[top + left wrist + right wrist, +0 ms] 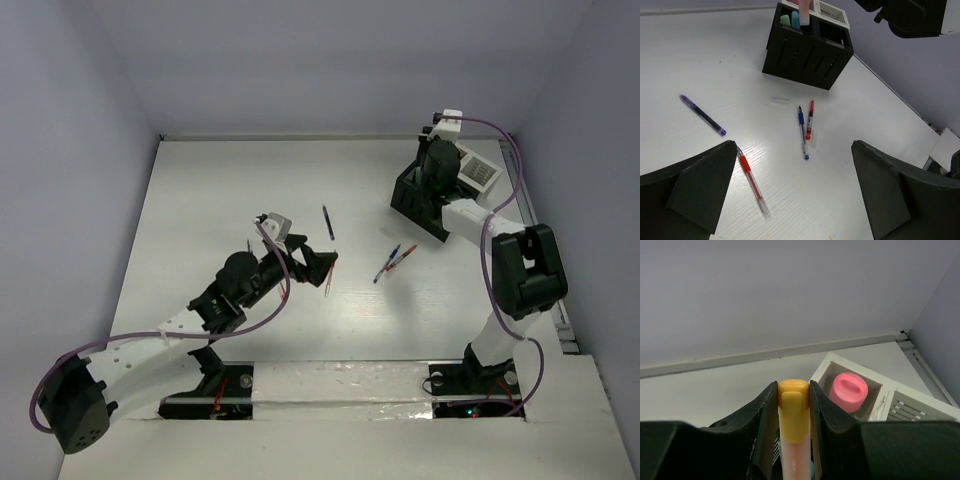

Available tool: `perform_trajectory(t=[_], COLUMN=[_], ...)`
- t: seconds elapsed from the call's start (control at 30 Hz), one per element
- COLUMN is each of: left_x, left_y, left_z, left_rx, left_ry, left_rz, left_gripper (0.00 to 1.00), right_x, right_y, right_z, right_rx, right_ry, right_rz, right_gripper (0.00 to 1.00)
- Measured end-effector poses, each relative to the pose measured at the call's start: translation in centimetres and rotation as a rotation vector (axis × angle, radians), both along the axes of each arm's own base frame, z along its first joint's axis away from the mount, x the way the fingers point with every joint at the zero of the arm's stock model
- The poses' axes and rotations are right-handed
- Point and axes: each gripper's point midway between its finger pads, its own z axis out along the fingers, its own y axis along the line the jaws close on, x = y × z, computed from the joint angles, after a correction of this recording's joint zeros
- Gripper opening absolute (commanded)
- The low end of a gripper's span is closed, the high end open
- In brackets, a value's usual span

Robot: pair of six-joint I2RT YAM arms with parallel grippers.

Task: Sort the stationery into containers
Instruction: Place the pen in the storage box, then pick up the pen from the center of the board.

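Note:
My left gripper (794, 144) hangs open over the table, nothing between its fingers. A red pen (751, 180) lies flat just beside its left finger (700, 185). A blue pen (802, 132) and a second red pen (810, 119) lie side by side further on, and a dark purple pen (702, 115) lies to the left. My right gripper (793, 390) is shut on a peach marker with a yellow cap (793, 410), held upright over the black organizer (418, 200). A pink-capped bottle (849, 391) stands in the white section (920, 405). Teal (796, 19) and green (785, 20) markers stand in the black box.
The organizer stands at the far right of the table (230, 190), close to the right wall (590, 150). Purple cables (490, 235) loop along both arms. The right arm's base (480, 375) stands at the near edge.

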Motion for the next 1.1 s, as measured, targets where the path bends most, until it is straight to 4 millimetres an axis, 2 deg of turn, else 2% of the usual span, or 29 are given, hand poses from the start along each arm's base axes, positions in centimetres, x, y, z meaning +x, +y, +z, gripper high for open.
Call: perform_trajectory(t=[0.1, 0.17, 0.2, 0.27, 0.3, 0.37, 0.4, 0.47, 0.57, 0.7, 0.77, 0.83, 0.87, 0.9, 0.97, 1.0, 1.1], left_x=[0.1, 0.2, 0.2, 0.3, 0.3, 0.3, 0.3, 0.4, 0.5, 0.7, 0.9, 1.1, 1.2, 1.2, 1.4, 1.5, 1.7], left_y=[0.0, 0.0, 0.0, 0.0, 0.0, 0.0, 0.1, 0.1, 0.2, 0.5, 0.9, 1.3, 1.6, 1.9, 2.3, 2.5, 3.0], left_z=[-0.1, -0.3, -0.3, -0.3, -0.3, -0.3, -0.3, -0.3, -0.3, -0.2, 0.1, 0.5, 0.7, 1.0, 1.4, 1.5, 1.5], left_rx=[0.001, 0.006, 0.007, 0.009, 0.008, 0.008, 0.008, 0.008, 0.008, 0.006, 0.002, -0.008, -0.014, -0.021, -0.032, -0.037, -0.042], left_ry=[0.000, 0.003, 0.004, 0.004, 0.003, 0.002, 0.002, 0.002, 0.002, 0.000, -0.005, -0.012, -0.016, -0.021, -0.028, -0.030, -0.029], left_rz=[0.005, 0.006, 0.008, 0.010, 0.013, 0.015, 0.016, 0.017, 0.024, 0.051, 0.071, 0.095, 0.109, 0.123, 0.148, 0.159, 0.186], left_gripper=[0.99, 0.99, 0.99, 0.99, 0.99, 0.99, 0.99, 0.99, 0.99, 0.99, 0.99, 0.99, 0.99, 0.99, 0.99, 0.99, 0.99], right_x=[0.1, 0.0, -0.1, -0.4, -0.5, -0.9, -1.1, -1.3, -1.8, -3.0, -3.9, -4.8, -5.2, -5.7, -6.8, -7.5, -10.3], right_y=[0.0, 0.1, 0.1, 0.0, 0.0, 0.0, 0.0, 0.1, 0.3, 0.8, 1.2, 1.8, 2.3, 2.9, 4.4, 5.5, 10.1], right_z=[0.3, 0.2, -0.1, -0.7, -1.2, -2.2, -2.7, -3.1, -2.0, 1.5, 3.5, 4.9, 5.4, 5.6, 5.5, 5.0, 2.7], right_rx=[0.010, 0.014, 0.014, 0.014, 0.014, 0.012, 0.012, 0.016, 0.034, 0.084, 0.117, 0.152, 0.174, 0.196, 0.246, 0.269, 0.315], right_ry=[-0.034, -0.045, -0.047, -0.044, -0.038, -0.025, -0.014, -0.005, -0.020, -0.068, -0.090, -0.095, -0.088, -0.070, -0.024, 0.011, 0.140], right_rz=[0.001, 0.003, 0.006, 0.007, 0.009, 0.013, 0.018, 0.026, 0.043, 0.087, 0.122, 0.164, 0.188, 0.217, 0.277, 0.314, 0.440], right_gripper=[0.00, 0.04, 0.11, 0.18, 0.27, 0.37, 0.46, 0.53, 0.62, 0.67, 0.66, 0.61, 0.56, 0.43, 0.34, 0.18, 0.10])
